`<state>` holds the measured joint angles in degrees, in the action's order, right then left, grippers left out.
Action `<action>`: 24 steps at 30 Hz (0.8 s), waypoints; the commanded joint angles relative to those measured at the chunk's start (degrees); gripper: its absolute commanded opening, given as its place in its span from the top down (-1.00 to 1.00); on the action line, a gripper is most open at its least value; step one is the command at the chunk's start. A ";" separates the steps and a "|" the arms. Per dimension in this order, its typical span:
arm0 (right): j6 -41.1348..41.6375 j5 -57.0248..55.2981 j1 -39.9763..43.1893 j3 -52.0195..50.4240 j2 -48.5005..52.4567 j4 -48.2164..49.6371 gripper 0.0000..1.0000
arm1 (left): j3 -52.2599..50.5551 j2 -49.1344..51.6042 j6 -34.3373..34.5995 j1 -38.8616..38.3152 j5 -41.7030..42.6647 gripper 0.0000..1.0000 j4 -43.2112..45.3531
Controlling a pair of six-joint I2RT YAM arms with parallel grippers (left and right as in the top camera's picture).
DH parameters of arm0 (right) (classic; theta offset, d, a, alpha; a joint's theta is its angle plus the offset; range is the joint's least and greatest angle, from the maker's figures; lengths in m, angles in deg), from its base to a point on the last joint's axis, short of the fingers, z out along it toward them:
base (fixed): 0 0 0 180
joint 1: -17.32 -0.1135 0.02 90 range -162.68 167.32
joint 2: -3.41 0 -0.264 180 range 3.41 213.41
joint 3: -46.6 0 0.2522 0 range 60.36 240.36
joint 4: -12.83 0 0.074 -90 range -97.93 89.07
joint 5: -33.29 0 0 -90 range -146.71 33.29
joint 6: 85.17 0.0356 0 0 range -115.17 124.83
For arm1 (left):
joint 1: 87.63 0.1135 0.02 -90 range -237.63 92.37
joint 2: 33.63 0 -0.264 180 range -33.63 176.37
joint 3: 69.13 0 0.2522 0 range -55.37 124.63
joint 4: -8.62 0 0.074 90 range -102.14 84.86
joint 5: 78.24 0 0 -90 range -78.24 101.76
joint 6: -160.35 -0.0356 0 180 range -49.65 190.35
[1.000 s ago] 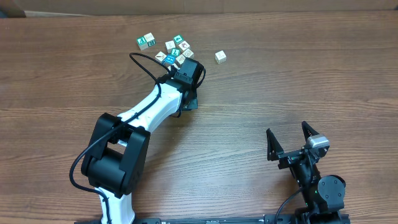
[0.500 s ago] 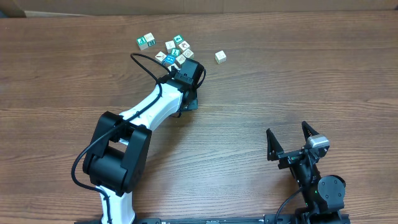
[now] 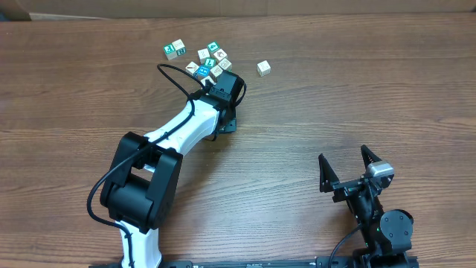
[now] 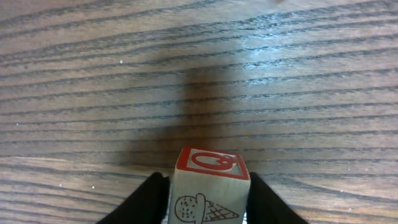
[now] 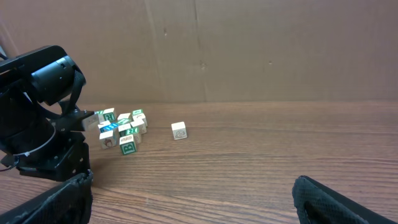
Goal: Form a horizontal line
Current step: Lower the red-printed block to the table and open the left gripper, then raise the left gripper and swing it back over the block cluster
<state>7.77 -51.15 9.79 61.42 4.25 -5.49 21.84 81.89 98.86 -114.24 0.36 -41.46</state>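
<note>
A small cream wooden cube with a red-bordered top [image 4: 210,186] is loose between the fingers of the left gripper [image 4: 209,208]. Its two black fingers [image 4: 148,200] are open on opposite sides of the cube, and an ice-cream cone drawing is seen on the near face. Whether the cube rests on the brown wood-grain table [image 4: 280,74] cannot be told from the left wrist view. In the overhead view the cube is hidden under the white and black left arm [image 3: 186,123], which is stretched toward the far side of the table.

The horizontal line is not yet formed. An irregular bunch of small cream-and-teal picture cubes [image 3: 210,61] is seen just beyond the left arm's wrist. A pair of cream and teal cubes [image 3: 175,50] is set a little to its left. A single cream cube [image 3: 262,68] lies apart on its right. The same bunch [image 5: 122,129] and single cube [image 5: 179,130] are shown from the right wrist, in front of a brown cardboard wall [image 5: 261,50].

The right gripper [image 3: 343,156] is held near the table's front right edge, well apart from the cubes, with its fingers [image 3: 325,173] spread wide and nothing between them.
</note>
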 commanded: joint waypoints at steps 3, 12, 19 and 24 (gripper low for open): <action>-0.22 -0.37 0.26 -0.59 -0.68 0.15 -1.00 | -0.28 0.98 -0.26 0.04 -0.81 0.38 0.17; -0.22 -0.37 0.26 -0.59 -0.68 0.15 -1.00 | -0.28 0.98 -0.24 0.04 -1.05 0.43 0.15; -0.22 -0.37 0.26 -0.59 -0.68 0.13 -1.00 | -0.28 0.98 -0.24 0.04 -1.03 -0.01 0.15; -0.22 -0.37 0.26 -0.59 -0.68 0.15 -1.00 | 0.57 0.94 -1.97 0.02 -0.74 -0.20 0.13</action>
<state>7.75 -51.17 9.79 61.42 4.25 -5.47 21.84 81.89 98.60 -114.24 -0.05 -41.44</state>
